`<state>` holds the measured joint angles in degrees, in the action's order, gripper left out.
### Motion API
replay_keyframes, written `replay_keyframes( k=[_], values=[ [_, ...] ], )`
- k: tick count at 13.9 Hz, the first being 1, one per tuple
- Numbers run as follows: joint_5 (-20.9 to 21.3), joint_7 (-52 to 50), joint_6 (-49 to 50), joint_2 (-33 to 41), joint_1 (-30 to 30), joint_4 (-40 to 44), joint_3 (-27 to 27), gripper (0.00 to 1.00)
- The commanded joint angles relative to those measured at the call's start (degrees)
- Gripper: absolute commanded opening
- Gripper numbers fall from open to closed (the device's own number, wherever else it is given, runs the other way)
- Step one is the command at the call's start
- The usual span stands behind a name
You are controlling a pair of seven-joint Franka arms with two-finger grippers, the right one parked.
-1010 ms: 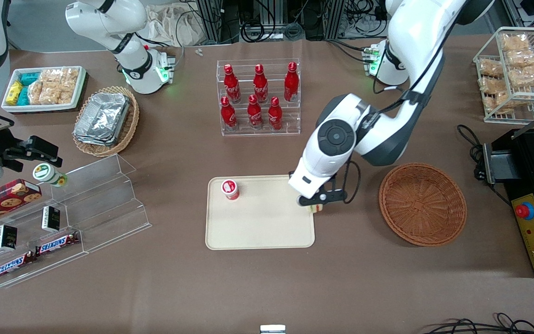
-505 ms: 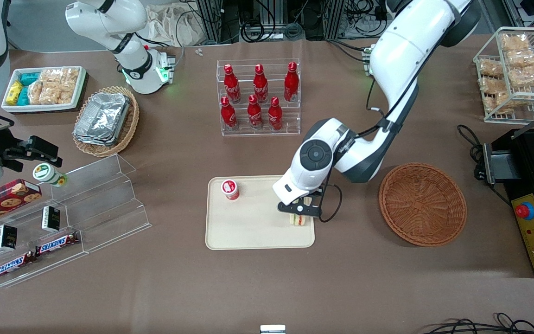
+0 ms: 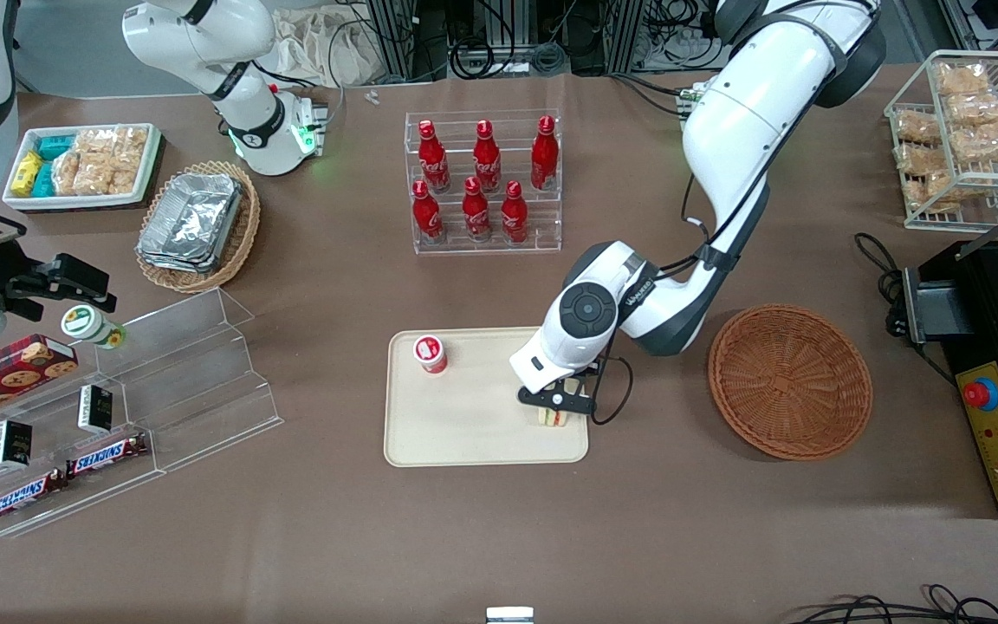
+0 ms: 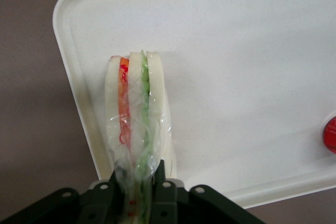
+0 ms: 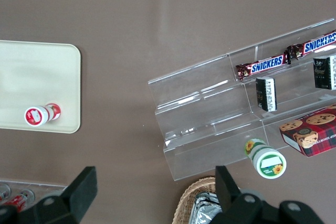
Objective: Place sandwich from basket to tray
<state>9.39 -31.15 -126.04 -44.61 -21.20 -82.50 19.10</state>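
My gripper (image 3: 555, 404) hangs low over the cream-beige tray (image 3: 464, 433), near the tray's edge closest to the basket. It is shut on the sandwich (image 3: 554, 418), a clear-wrapped wedge of pale bread with orange-red and green layers. In the left wrist view the sandwich (image 4: 137, 108) points away from the gripper (image 4: 137, 179) and lies over the tray (image 4: 252, 66) close to a rounded corner. Whether it touches the tray I cannot tell. The round reddish-brown basket (image 3: 789, 381) holds nothing and stands beside the tray, toward the working arm's end.
A small red-and-white cup (image 3: 430, 354) stands on the tray toward the parked arm's end. A clear rack of red bottles (image 3: 483, 178) is farther from the camera. Clear stepped shelves (image 3: 135, 407) with snack bars, an oval wicker basket of foil trays (image 3: 197, 224), a white wire rack (image 3: 962, 139).
The gripper moved only a little sideways and came down much nearer the tray surface. It stays shut on the sandwich.
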Motion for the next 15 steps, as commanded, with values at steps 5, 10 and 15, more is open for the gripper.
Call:
replay_keyframes(
  k=[5,10,15],
  values=[
    [-0.08,-1.90,14.03,9.69,1.16,0.24,-0.73,1.00],
    [-5.95,8.28,29.33,19.01,11.78,-0.11,1.12,1.00],
    [-4.83,16.03,37.71,26.31,19.00,-0.11,0.59,1.00]
  ],
)
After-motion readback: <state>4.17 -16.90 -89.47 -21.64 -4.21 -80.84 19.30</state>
